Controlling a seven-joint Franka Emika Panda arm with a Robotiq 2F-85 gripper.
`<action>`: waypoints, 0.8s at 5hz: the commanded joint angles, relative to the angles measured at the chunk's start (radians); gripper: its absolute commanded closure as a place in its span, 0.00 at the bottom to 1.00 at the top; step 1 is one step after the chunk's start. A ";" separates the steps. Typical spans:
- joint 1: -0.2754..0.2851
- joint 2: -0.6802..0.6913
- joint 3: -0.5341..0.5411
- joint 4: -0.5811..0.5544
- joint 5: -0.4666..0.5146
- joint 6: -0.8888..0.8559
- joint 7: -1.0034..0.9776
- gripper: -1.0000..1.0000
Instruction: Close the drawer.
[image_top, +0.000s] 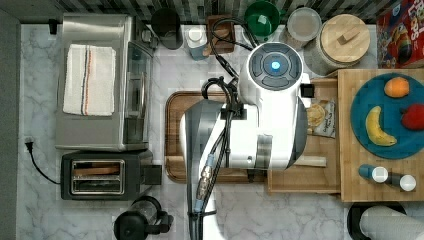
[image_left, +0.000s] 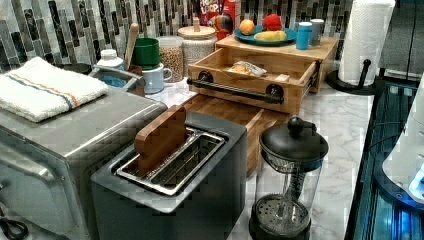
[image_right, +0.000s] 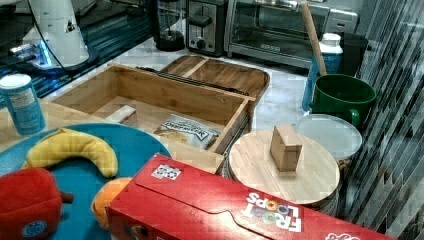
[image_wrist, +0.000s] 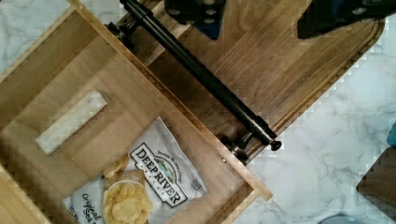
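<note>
The drawer (image_left: 252, 67) is a light-wood tray pulled out from under the butcher-block top, with a black bar handle (image_left: 235, 91) across its front. Inside lie a chip bag (image_wrist: 140, 186) and a small pale block (image_wrist: 70, 122). In the wrist view my gripper (image_wrist: 260, 23) hangs part open, its fingers (image_wrist: 205, 14) over the dark board just outside the handle (image_wrist: 201, 74), holding nothing. In the top view my white arm (image_top: 265, 115) covers most of the drawer (image_top: 300, 177). The right view looks into the drawer (image_right: 150, 102) from behind.
The dark rounded cutting board (image_top: 175, 135) lies in front of the drawer. A toaster (image_left: 175, 170), a French press (image_left: 290, 170) and a toaster oven (image_top: 100, 80) stand beyond it. The blue fruit plate (image_top: 387, 117), jars (image_top: 345, 37) and a cereal box (image_right: 210, 205) crowd the drawer's top and back.
</note>
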 joint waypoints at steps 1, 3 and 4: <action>-0.008 0.000 0.008 0.000 -0.001 0.001 -0.013 1.00; 0.015 -0.067 0.041 -0.171 0.045 0.154 -0.222 0.00; 0.038 -0.075 0.062 -0.215 0.040 0.172 -0.310 0.00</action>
